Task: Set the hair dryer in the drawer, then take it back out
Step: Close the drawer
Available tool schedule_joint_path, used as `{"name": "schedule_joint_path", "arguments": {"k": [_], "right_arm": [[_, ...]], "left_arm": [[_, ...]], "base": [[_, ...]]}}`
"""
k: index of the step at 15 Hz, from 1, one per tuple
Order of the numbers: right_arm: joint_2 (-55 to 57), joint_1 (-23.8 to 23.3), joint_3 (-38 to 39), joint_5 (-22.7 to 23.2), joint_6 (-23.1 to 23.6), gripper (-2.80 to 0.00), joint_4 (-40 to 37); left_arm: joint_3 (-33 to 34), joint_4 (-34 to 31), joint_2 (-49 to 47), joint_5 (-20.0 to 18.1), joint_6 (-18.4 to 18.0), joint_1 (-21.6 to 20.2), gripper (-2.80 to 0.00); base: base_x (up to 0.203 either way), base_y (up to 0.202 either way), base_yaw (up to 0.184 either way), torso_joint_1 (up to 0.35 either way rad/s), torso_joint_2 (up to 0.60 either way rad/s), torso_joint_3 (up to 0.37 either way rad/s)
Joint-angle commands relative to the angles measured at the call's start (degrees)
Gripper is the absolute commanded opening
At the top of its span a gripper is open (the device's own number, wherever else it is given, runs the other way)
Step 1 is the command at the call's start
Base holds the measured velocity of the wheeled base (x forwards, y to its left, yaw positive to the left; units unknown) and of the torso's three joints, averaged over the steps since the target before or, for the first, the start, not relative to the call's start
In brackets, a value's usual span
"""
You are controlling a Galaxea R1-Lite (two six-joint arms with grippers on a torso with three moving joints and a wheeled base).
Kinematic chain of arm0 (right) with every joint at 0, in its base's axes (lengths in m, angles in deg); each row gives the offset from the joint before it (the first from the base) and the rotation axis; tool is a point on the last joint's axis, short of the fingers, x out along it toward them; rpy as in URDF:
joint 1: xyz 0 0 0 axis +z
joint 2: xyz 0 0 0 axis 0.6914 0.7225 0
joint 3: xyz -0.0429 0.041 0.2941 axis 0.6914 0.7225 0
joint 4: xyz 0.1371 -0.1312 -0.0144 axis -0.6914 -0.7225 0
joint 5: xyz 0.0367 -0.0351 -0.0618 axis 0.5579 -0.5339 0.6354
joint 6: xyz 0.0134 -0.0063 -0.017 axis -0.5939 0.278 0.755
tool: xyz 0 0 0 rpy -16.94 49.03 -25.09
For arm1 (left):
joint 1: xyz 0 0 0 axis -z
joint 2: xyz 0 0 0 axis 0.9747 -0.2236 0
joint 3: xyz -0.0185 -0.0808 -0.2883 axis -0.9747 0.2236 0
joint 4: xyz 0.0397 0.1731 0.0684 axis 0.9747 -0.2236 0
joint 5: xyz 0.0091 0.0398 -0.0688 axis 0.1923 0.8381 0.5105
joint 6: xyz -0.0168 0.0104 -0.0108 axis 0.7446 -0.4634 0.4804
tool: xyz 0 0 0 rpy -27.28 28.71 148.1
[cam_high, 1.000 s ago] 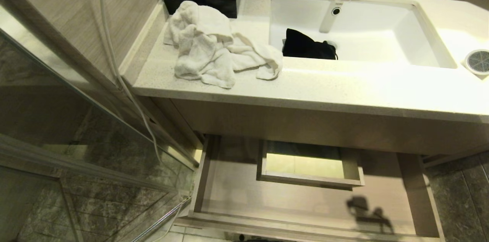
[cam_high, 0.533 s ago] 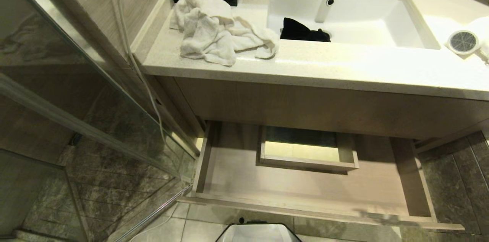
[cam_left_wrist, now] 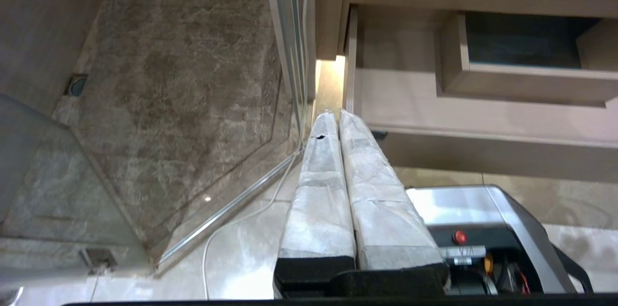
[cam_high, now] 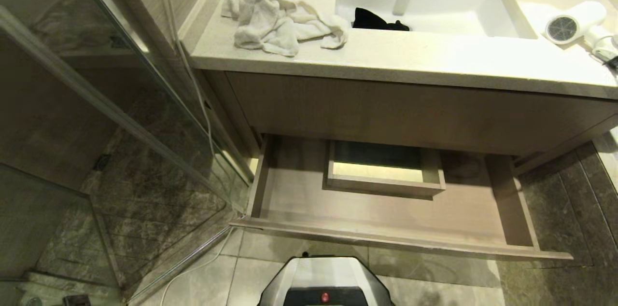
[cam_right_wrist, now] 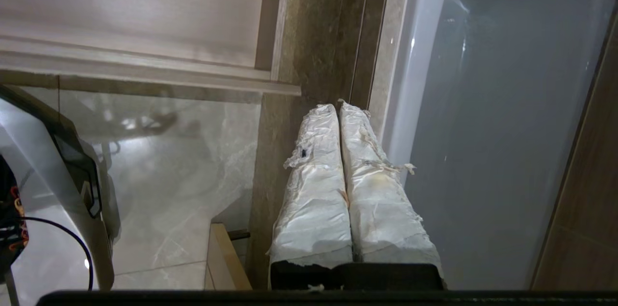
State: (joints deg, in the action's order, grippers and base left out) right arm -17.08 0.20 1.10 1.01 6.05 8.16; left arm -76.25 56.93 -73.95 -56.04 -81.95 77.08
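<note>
Start from your own grippers: the left gripper (cam_left_wrist: 338,115) hangs low by the drawer's corner with its jaws pressed together on nothing, and the right gripper (cam_right_wrist: 338,107) is down by the floor beside the vanity, jaws together and empty too. The drawer (cam_high: 386,243) stands pulled out before you, nothing in it besides its boxed cutout. You need to raise the right arm, spread its jaws, and take the handle, not the fat barrel. The hair dryer (cam_high: 574,23) lies on the countertop (cam_high: 410,55), right of the sink (cam_high: 434,2): white, short-barrelled, grey grille facing you.
</note>
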Motion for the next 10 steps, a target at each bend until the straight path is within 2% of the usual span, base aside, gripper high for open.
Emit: {"name": "schedule_joint_path", "arguments": {"k": [1, 4, 10], "right_arm": [[-0.1, 0.0, 0.8, 0.2, 0.0, -2.80, 0.5], [-0.4, 0.0, 2.1, 0.2, -1.3, -2.80, 2.2], [-1.8, 0.6, 4.4, 0.1, -1.3, -2.80, 2.3]], "left_arm": [[0.1, 0.0, 0.0, 0.0, 0.0, 0.0, -2.80], [0.0, 0.0, 0.0, 0.0, 0.0, 0.0, -2.80], [0.0, 0.0, 0.0, 0.0, 0.0, 0.0, -2.80]], "base": [[0.000, 0.000, 0.000, -0.189, -0.16, -0.350], [0.000, 0.000, 0.000, -0.244, 0.20, -0.030], [0.000, 0.000, 0.000, -0.218, 0.36, 0.122]]}}
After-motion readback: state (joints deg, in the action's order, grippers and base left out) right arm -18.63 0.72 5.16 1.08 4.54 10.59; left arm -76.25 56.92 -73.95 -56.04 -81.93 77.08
